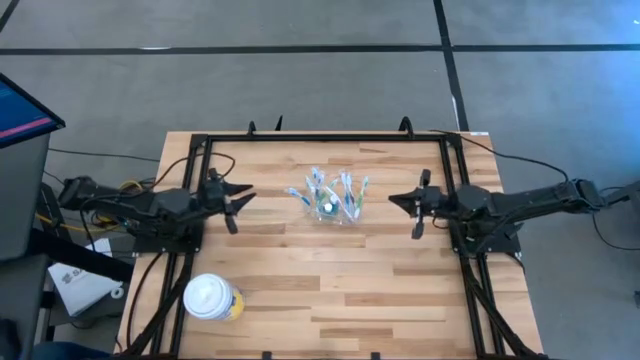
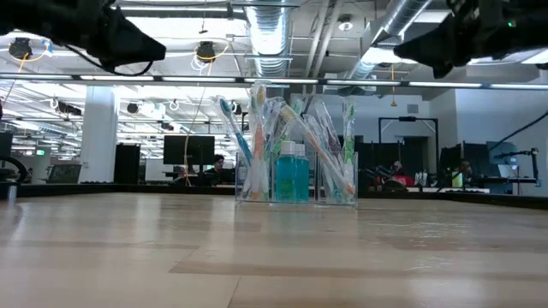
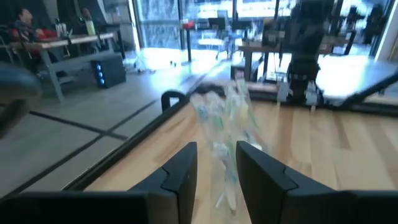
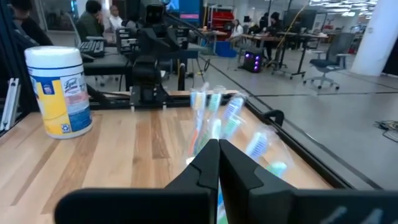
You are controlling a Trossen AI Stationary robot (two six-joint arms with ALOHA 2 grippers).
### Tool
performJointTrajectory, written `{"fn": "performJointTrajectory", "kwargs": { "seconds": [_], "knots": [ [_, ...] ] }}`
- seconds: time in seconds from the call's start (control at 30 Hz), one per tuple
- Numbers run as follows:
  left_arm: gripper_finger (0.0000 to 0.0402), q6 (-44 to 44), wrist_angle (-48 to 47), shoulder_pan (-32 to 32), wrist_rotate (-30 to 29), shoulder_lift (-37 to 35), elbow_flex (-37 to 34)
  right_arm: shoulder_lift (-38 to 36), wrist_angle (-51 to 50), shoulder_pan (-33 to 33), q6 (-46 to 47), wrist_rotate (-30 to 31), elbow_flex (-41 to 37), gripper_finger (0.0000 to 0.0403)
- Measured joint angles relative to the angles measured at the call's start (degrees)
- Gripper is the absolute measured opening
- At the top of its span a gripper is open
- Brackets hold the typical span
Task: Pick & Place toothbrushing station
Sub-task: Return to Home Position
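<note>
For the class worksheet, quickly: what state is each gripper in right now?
Left gripper: open, holding nothing.
Right gripper: shut, holding nothing.

The right gripper, fingers pressed together, faces the toothbrushing station at twelve o'clock; a white-lidded yellow canister stands at ten o'clock.

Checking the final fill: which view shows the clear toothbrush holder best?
The low view: the holder stands side-on, unblocked, toothbrushes and a blue bottle visible inside. The high view shows only its top; both wrist views have fingers in front of it.
</note>
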Motion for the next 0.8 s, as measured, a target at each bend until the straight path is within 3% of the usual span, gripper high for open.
{"fn": "performJointTrajectory", "kwargs": {
  "seconds": [0.1,0.43,0.67,0.8],
  "knots": [
    [0.0106,0.89,0.69,0.00,0.15,-4.68,-2.26,-4.62,-0.14,-0.04,0.37,0.97,-2.97,0.0001],
    [0.0106,6.16,1.36,0.04,8.67,-18.23,-8.84,-22.07,0.04,-0.07,-1.48,1.26,-11.06,0.0001],
    [0.0106,7.39,2.12,0.15,9.29,-26.61,-13.95,-33.29,-3.20,-0.15,-3.96,1.28,-15.55,0.0001],
    [0.0106,7.38,3.00,0.15,11.71,-26.49,-16.30,-33.17,-5.60,-0.21,-4.13,1.57,-15.63,0.0000]
  ]
}}
